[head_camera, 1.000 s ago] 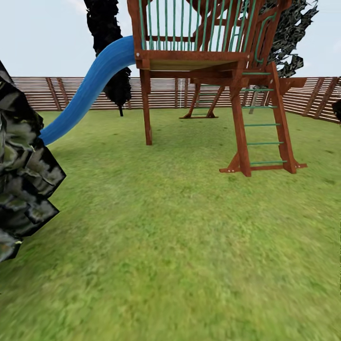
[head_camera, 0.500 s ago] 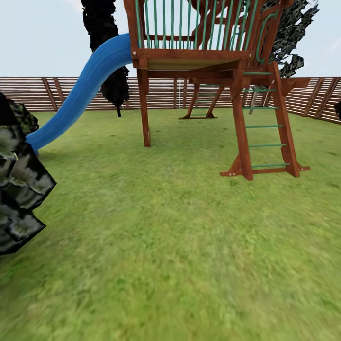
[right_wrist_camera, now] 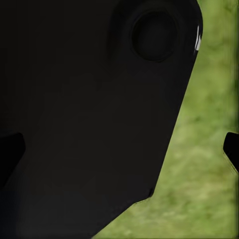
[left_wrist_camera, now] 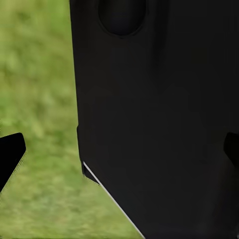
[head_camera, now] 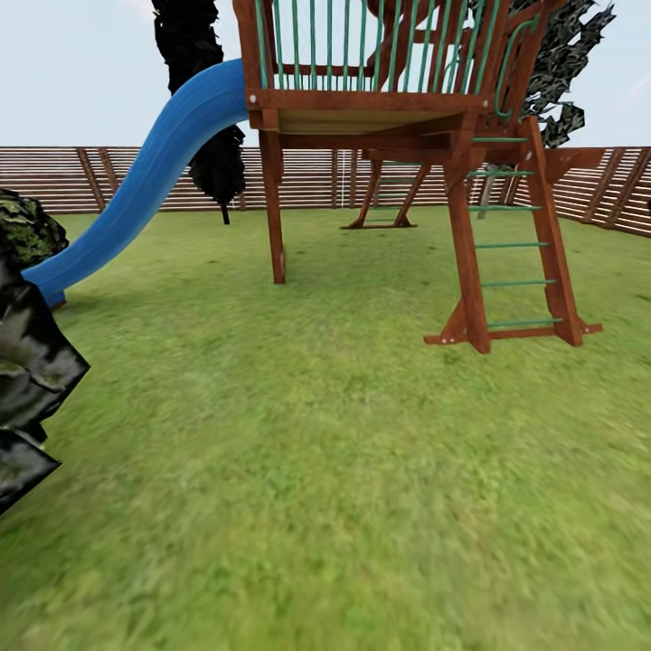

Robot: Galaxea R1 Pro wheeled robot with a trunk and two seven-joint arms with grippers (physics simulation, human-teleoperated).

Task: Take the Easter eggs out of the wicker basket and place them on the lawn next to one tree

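Wide lawn [head_camera: 344,470] ahead, running to a slatted fence [head_camera: 307,176]. On it, a wooden play tower [head_camera: 380,117] with a green-runged ladder [head_camera: 520,244] and a blue slide [head_camera: 136,190]; dark leafy foliage [head_camera: 27,362] near at left. Left hand [left_wrist_camera: 119,149] and right hand [right_wrist_camera: 119,149]: black fingertips at the wrist views' edges, spread wide apart, holding nothing, over grass beside a black robot part. Eggs and basket: cannot tell where.

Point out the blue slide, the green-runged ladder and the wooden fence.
blue slide [head_camera: 136,194], head view, middle of the chute.
ladder [head_camera: 515,244], head view, a middle rung.
wooden fence [head_camera: 312,176], head view, slats behind the play tower.
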